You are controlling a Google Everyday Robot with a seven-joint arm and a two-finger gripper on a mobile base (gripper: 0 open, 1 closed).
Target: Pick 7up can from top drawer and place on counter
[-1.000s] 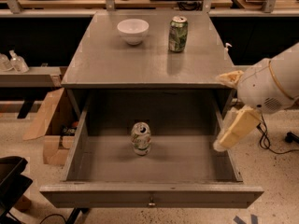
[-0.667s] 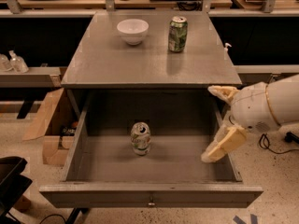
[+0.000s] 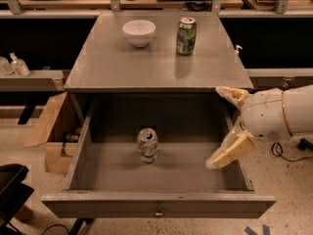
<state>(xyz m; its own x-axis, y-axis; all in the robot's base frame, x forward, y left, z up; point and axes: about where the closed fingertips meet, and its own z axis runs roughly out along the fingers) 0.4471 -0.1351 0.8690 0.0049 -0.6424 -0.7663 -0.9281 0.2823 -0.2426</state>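
1. On the floor at far left: a cardboard box [image 3: 45, 131], tucked beside the cabinet and no part of the job.
2. On the counter [image 3: 112, 70], toward its far edge: a white bowl [image 3: 139, 32], then to the right a darker green can [image 3: 186, 35], upright. Not the target, either one.
3. Below and nearer: the top drawer [image 3: 156, 205], pulled open, small knob on the front panel. Near the middle of its floor, a little left of centre: the 7up can [image 3: 147, 145], upright, long axis vertical, apart from all four walls.
4. At right, above the drawer's right wall: the end effector [image 3: 217, 127], two pale fingers spread wide, one far and one near, holding nothing, opening turned left toward the drawer's inside.
5. Deciding relation: 7up can to the left of the end effector and lower, well apart, only bare drawer floor between. Probably calls for a reach leftward and down, to straddle the upright can from its right side with one finger far and one near.
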